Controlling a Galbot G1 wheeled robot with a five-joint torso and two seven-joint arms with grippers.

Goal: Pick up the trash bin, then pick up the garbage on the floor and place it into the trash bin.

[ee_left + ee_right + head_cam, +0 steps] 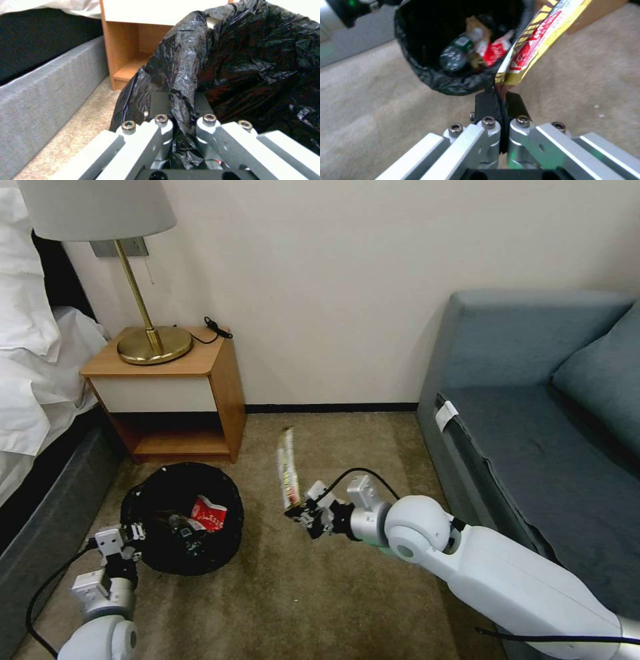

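- The bin (180, 520) is round and low, and its crinkly black bag (253, 62) folds over the rim so it looks all black from above.
- It is over the brown carpet (300, 593), in front of the wooden nightstand (167, 387) and beside the bed (40, 493).
- The left gripper (133, 531) has its fingers (160, 105) pinched tight on the bin's rim, with the shiny bag squashed between them.
- Inside the bin lie a red-and-white packet (495, 51), a small bottle (455, 53) with a green label, and a bit of brown paper (474, 23).
- The right gripper (298, 511) is clamped on the bottom end of a long wrapper (287, 475).
- The wrapper stands almost straight up. It is yellow, red and white, with dark stripes at its edge.
- It hangs in the air just to the right of the bin, not in it.
- A grey sofa (533, 400) is on the right.
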